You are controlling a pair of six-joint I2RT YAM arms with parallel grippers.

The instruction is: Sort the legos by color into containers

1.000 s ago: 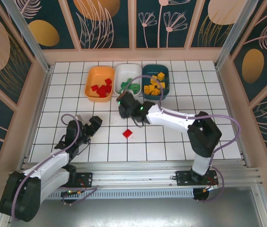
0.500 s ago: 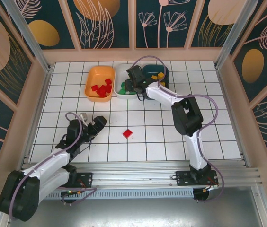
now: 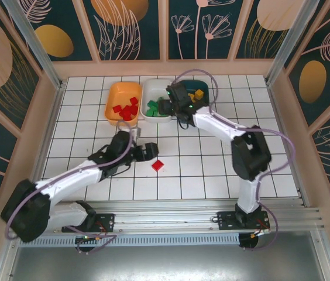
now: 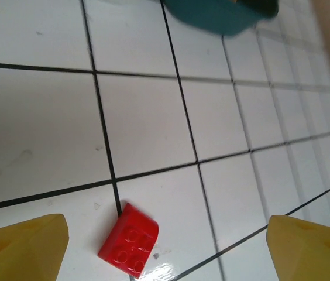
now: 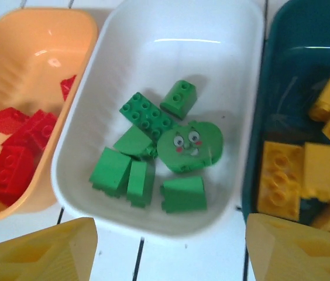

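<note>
Left gripper [image 3: 151, 150] sits low over the white tiled table [image 3: 212, 170], fingers spread wide and empty. One red lego [image 4: 129, 240] lies loose on a tile just ahead of the fingertips, touched by neither. Right gripper [image 5: 171, 252] hangs above the near rim of the white bin [image 5: 171, 35], fingers parted, nothing in them. Contents as found: green legos [image 5: 147, 170] in the white bin, red legos [image 5: 19, 146] in the orange bin [image 5: 30, 35], yellow legos [image 5: 305, 170] in the dark teal bin [image 5: 294, 35] — the three bins side by side, white in the middle.
</note>
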